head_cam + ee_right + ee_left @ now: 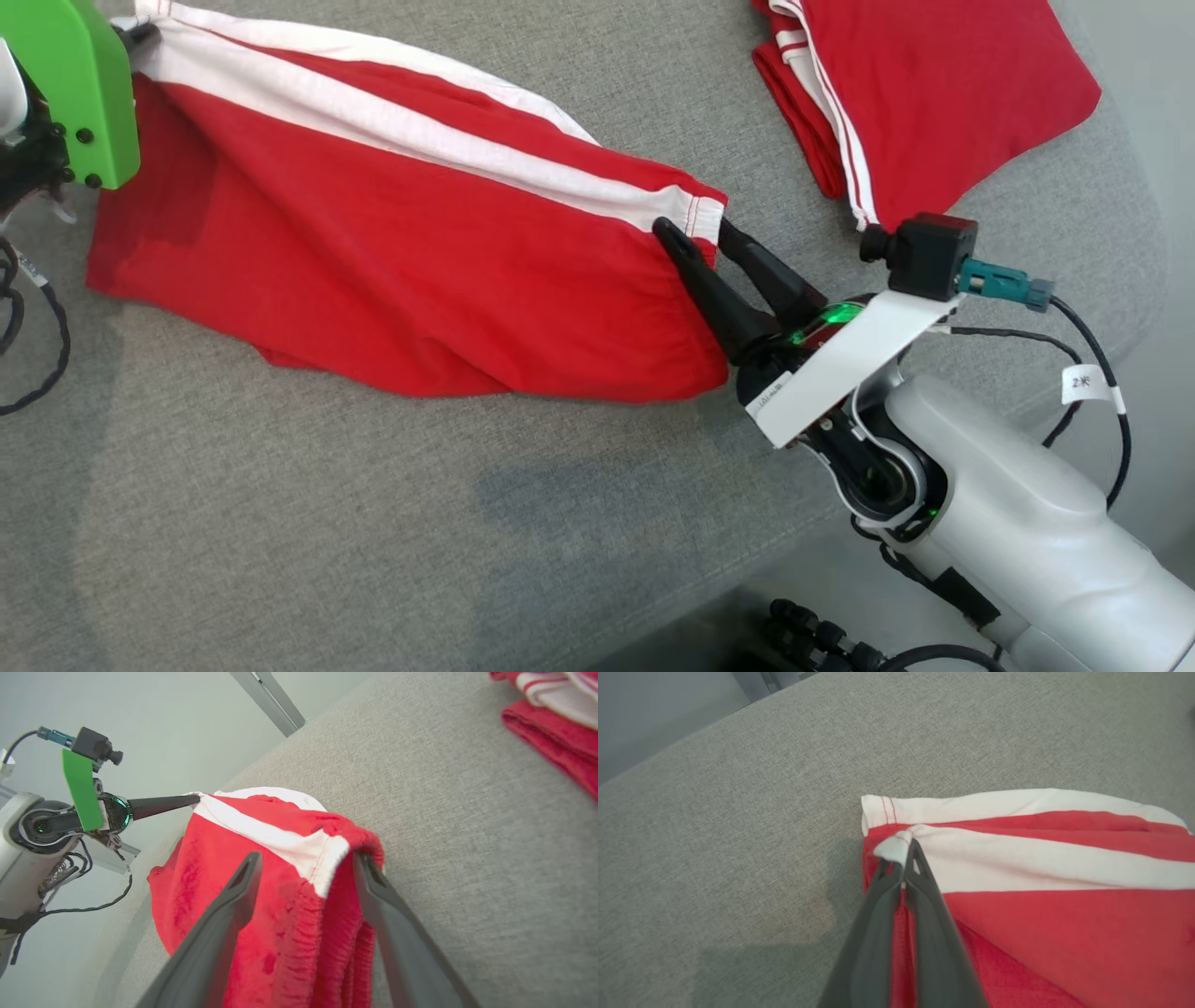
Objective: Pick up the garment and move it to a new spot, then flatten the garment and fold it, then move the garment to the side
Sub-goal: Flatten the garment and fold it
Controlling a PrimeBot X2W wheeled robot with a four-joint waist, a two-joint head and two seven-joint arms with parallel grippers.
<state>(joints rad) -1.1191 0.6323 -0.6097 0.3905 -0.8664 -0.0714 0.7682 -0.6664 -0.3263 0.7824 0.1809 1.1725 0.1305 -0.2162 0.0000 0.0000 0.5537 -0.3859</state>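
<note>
The right gripper point(694, 230) stands wide open astride the right end of the red garment point(401, 261); the left gripper point(901, 851) pinches its far-left white corner. The garment lies stretched across a grey cushion point(373, 523), and a folded red cloth point(934, 103) at far right is cut off.

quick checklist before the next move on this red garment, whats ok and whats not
1. The left tool is shut on the white-striped corner of the garment: ok.
2. The right tool is open, with a finger on either side of the other end and no pinch on it: ok.
3. The garment lies flat: not ok. The end by the right tool is bunched and the near edge is rumpled.
4. The folded garment is apart from it, with bare table between them: ok.
5. There is free table in front for folding: ok.
6. Whether the held corner is lifted or resting on the table: cannot tell.
</note>
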